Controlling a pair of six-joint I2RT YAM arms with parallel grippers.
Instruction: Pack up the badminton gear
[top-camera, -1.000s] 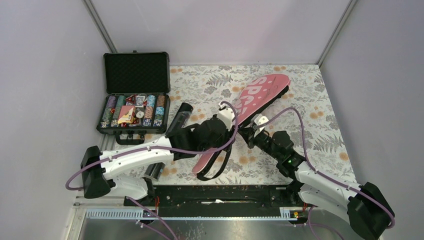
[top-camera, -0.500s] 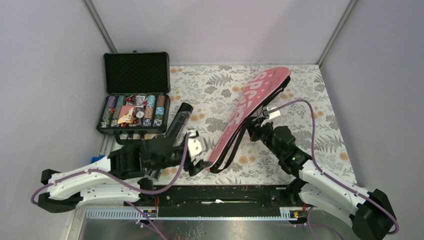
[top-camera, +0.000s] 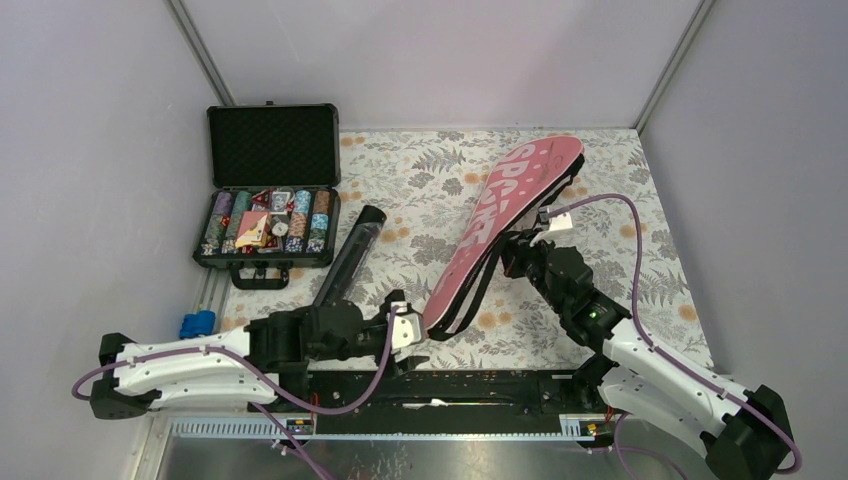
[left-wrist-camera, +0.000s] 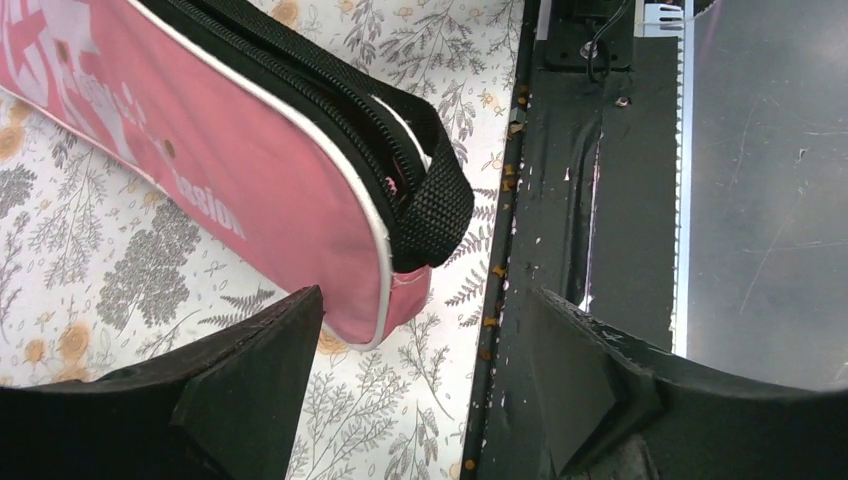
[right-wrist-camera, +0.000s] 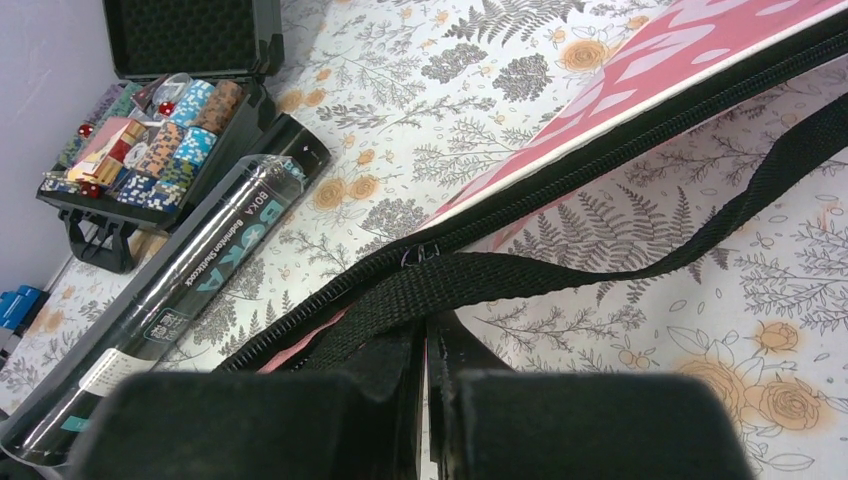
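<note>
One edge up, pinches the pink SPORT racket bag's (top-camera: 510, 200) strap (right-wrist-camera: 560, 270) in the closed right gripper (right-wrist-camera: 425, 322), presenting the zipper (left-wrist-camera: 340, 110) to the wide-open, empty left gripper (left-wrist-camera: 425, 310).

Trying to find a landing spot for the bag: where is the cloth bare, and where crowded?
Bare: the far middle, between the poker case and the pink bag, and the right strip between bag and wall. Crowded: near left, around the black tube and left gripper.

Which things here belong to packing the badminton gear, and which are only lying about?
For the job:
pink bag
black tube

Lying about:
chip case
blue block
</note>
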